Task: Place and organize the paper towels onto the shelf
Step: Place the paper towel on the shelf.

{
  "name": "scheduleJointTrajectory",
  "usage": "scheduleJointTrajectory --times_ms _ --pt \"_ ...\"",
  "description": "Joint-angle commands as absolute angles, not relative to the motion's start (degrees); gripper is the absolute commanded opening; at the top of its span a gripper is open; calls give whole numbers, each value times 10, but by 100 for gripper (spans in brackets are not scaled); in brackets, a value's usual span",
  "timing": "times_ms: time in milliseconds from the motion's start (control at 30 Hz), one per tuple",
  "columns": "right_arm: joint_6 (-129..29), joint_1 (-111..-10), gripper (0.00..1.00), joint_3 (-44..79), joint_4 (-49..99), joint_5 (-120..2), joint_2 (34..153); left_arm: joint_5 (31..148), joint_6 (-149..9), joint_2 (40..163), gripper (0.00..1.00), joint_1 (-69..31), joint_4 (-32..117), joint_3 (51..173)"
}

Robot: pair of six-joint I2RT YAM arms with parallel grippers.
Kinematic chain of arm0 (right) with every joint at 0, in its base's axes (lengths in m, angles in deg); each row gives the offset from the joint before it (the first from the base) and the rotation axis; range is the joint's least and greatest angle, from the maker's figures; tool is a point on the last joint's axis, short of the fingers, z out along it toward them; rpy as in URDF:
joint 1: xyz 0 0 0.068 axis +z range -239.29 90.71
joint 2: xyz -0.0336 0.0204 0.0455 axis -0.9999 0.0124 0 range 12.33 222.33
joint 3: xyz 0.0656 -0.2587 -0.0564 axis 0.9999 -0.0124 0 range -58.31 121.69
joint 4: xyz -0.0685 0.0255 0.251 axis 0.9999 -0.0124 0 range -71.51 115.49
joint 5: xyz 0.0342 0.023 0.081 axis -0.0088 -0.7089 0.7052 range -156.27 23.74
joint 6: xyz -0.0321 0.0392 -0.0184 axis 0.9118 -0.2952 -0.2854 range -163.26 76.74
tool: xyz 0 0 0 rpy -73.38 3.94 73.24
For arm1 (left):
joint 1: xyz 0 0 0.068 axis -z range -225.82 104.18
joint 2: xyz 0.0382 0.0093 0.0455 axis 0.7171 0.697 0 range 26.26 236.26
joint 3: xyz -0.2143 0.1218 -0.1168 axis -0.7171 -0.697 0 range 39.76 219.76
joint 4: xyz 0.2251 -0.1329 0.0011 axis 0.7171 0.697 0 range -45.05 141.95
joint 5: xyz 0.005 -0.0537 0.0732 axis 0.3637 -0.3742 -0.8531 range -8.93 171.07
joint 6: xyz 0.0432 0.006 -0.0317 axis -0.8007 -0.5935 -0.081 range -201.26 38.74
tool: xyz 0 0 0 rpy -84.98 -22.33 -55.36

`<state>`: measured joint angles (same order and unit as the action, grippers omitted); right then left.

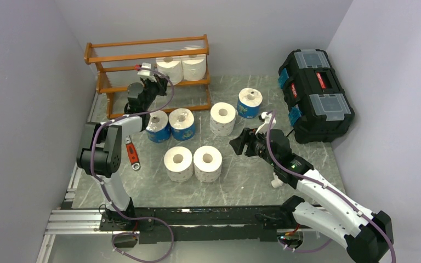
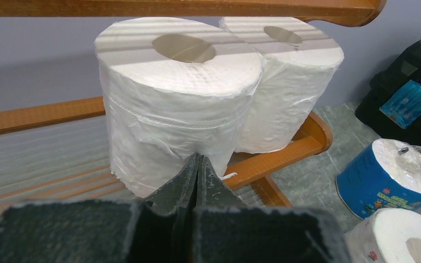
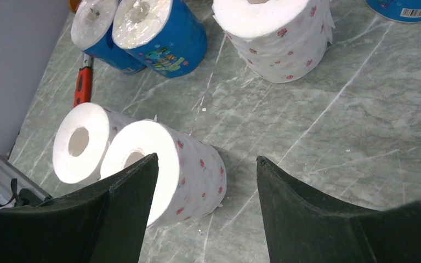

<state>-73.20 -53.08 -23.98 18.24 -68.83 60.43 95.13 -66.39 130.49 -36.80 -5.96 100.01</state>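
Note:
The shelf point(image 1: 148, 57) stands at the back left with two white paper towels point(image 1: 169, 68) point(image 1: 194, 66) side by side on its middle tier. My left gripper point(image 1: 161, 82) is shut and empty. Its tips point(image 2: 198, 159) sit at the lower side of the nearer roll point(image 2: 181, 98), which stands next to the other roll point(image 2: 290, 82). On the table are three blue-wrapped rolls point(image 1: 158, 126) point(image 1: 182, 124) point(image 1: 249, 102) and three white ones point(image 1: 222, 118) point(image 1: 178, 163) point(image 1: 207, 163). My right gripper point(image 1: 238, 143) hangs open above the table, with a flower-printed roll point(image 3: 186, 170) just left of its gap point(image 3: 207, 159).
A black toolbox point(image 1: 314, 93) sits at the right, close to the right arm. A red-handled tool point(image 1: 132, 153) lies on the table beside the left arm. Grey walls close in the left and right sides.

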Motion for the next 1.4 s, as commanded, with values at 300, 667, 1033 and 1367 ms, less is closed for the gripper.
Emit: scheduleJointTrajectory --times_ms 300,667,1033,1367 --pt "-723 -530 68 -233 201 -698 621 958 -656 1337 5 -376 -59 1048" --pt "-722 -530 68 -234 207 -697 630 988 -638 1339 10 -376 -70 1052" --pt "-720 -530 68 -236 204 -700 627 984 -652 1353 14 -376 -60 1058" --pt "-717 -530 68 -231 203 -699 634 986 -658 1365 15 -376 -48 1086"
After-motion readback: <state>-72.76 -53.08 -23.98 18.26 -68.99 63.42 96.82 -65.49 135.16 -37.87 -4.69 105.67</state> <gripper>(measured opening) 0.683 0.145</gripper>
